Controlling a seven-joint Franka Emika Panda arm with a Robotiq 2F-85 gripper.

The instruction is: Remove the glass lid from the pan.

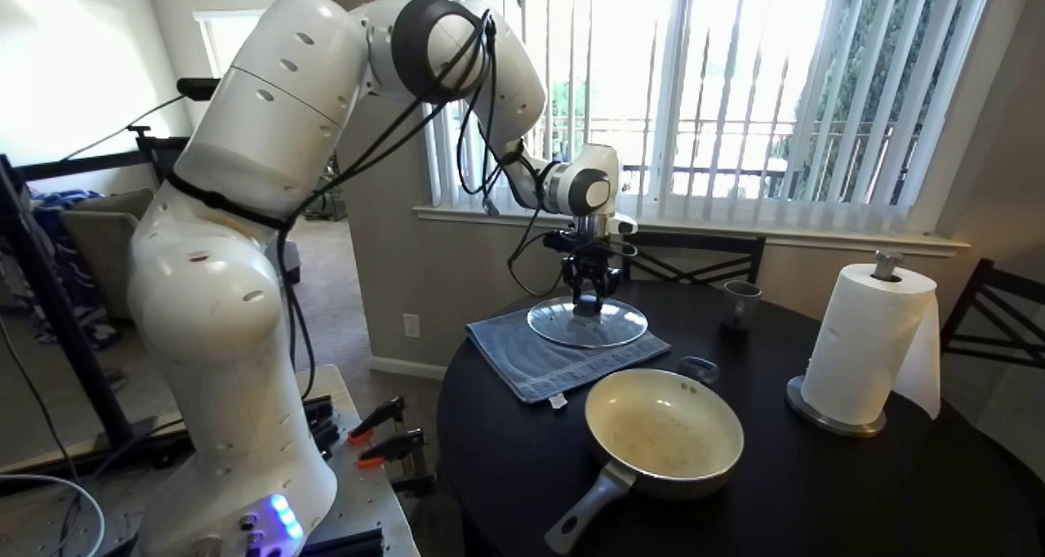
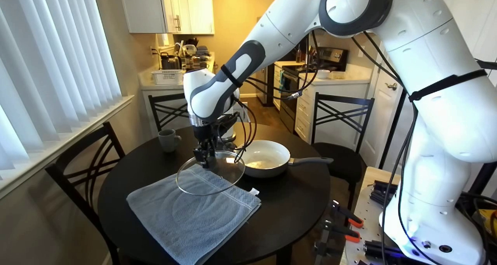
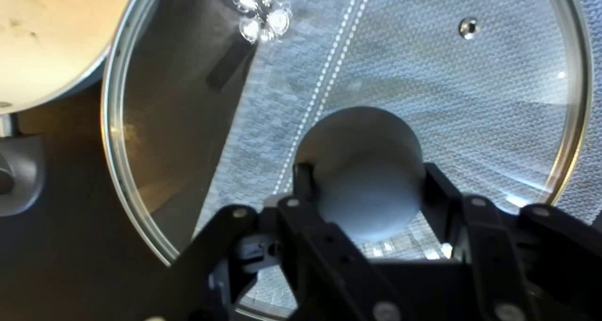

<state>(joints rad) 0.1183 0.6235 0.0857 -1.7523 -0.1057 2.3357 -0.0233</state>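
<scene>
The glass lid (image 1: 624, 323) is clear and round with a metal rim. It also shows in an exterior view (image 2: 230, 171) and in the wrist view (image 3: 508, 90). My gripper (image 1: 589, 294) is shut on its dark knob (image 3: 362, 180), one finger on each side. The lid hangs over the grey folded cloth, off the pan; it is well above the cloth. The pan (image 1: 665, 430) stands uncovered on the table, cream inside, its long grey handle toward the front. The pan's edge also shows in the wrist view (image 3: 51, 38), beside the lid's rim.
The grey folded cloth (image 2: 190, 218) lies flat on the round dark table (image 1: 506, 443). A grey mug (image 1: 740, 305) stands behind the pan. A white paper towel roll (image 1: 867, 345) stands on a metal holder to one side. Dark chairs (image 2: 341, 140) surround the table.
</scene>
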